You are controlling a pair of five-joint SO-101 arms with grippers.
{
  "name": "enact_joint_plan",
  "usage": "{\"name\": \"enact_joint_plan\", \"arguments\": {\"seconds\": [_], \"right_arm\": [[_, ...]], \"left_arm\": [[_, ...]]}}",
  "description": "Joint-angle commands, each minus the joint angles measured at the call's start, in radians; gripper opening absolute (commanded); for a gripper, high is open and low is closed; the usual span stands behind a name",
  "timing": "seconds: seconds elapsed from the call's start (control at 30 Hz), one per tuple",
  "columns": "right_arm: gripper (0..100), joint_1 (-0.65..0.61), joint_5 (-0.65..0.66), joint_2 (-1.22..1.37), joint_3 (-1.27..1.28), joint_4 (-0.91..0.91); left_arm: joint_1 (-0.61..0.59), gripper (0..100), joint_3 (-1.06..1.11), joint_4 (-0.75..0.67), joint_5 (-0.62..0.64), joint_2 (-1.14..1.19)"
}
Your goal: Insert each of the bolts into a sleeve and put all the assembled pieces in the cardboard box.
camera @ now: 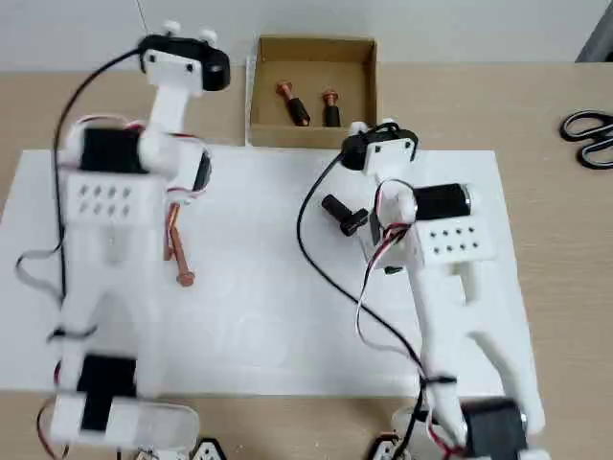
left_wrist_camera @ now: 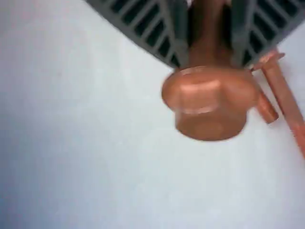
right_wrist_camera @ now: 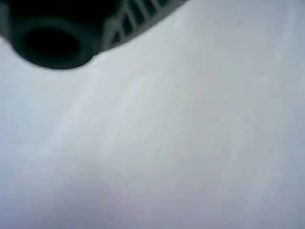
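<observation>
Left claw [left_wrist_camera: 207, 45] pinches a bolt [left_wrist_camera: 207, 102]; second bolt [left_wrist_camera: 284, 98] lies just beside. Right claw [camera: 356, 222] pinches a sleeve [right_wrist_camera: 50, 45]; high view adds box [camera: 314, 42] beyond.

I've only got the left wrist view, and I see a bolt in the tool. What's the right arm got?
Observer: A black sleeve, gripped over the white mat.
Operator: Okay. Anything in the box yet?
Observer: Yes, two assembled pieces lie side by side in the box, past the far edge of the mat.
</observation>
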Motion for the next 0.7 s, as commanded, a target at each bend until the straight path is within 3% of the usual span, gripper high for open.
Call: {"name": "enact_joint_plan", "arguments": {"seconds": [0.0,0.23,0.47,0.67], "right_arm": [[0.4,-0.047,0.006,-0.173,-0.044,0.036],[0.4,-0.065,0.006,-0.443,-0.038,0.039],[0.4,-0.067,0.005,-0.634,0.055,-0.007],[0.4,-0.067,0.003,-0.762,0.261,-0.153]], "left_arm": [[0.005,1,0.045,0.015,0.009,-0.222],[0.005,1,0.246,-0.069,0.014,-0.439],[0.017,1,0.433,-0.31,0.367,-0.601],[0.137,1,0.63,-0.537,0.488,-0.718]]}}
